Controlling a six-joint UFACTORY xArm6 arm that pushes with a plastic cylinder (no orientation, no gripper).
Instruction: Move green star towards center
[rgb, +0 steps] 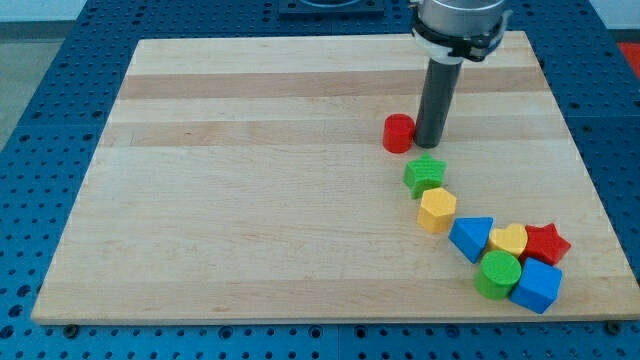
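The green star (425, 174) lies right of the board's middle. My tip (429, 144) stands just above it in the view, a small gap apart, and right beside a red cylinder (398, 133) on the tip's left. A yellow hexagon-like block (437, 210) touches the green star from below.
A cluster sits at the lower right: a blue triangle (471, 238), a yellow heart (508, 241), a red star (546, 243), a green cylinder (498, 274) and a blue block (537, 286). The wooden board (250, 180) lies on a blue perforated table.
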